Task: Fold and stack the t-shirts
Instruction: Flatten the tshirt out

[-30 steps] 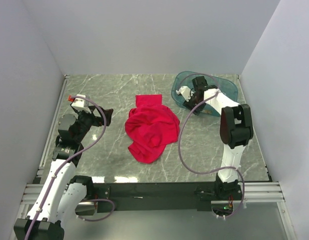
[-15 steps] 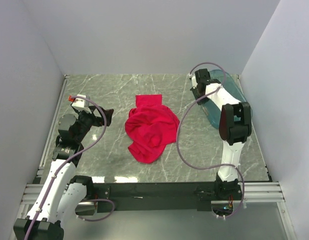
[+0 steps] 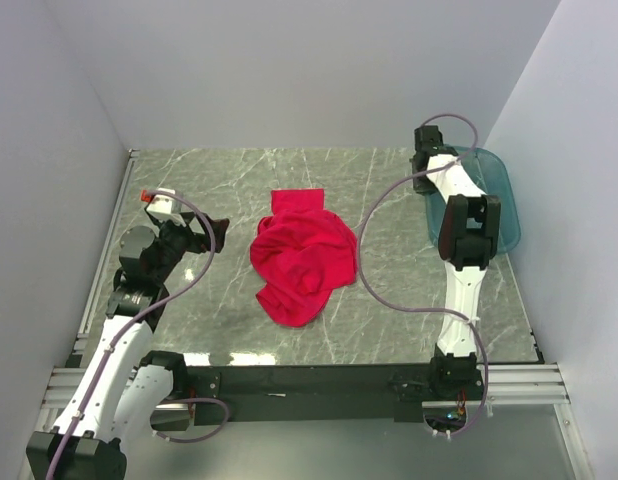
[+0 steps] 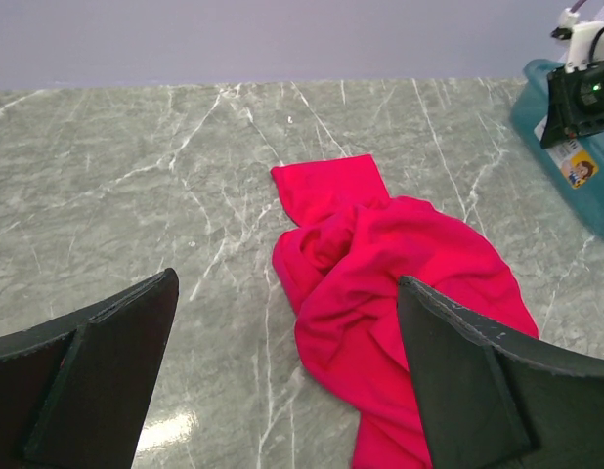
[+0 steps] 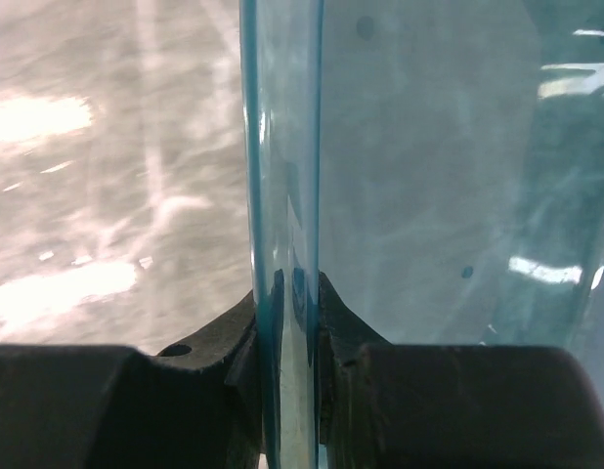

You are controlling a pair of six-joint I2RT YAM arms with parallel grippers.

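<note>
A bright red t-shirt (image 3: pixel 301 262) lies crumpled in a loose heap near the middle of a grey-green marble table (image 3: pixel 189 180). One flatter flap of it reaches toward the far wall. The left gripper (image 3: pixel 215 232) hovers to the left of the shirt, near it but not touching. In the left wrist view its two dark fingers (image 4: pixel 97 381) are spread wide and grip nothing, with the shirt lying on the table beyond them. At the far right of the table, the right gripper (image 5: pixel 285 318) is pinched tight on the thin wall of a teal see-through plastic tub (image 3: pixel 494 200). The tub is close to the side wall, well apart from the shirt.
</note>
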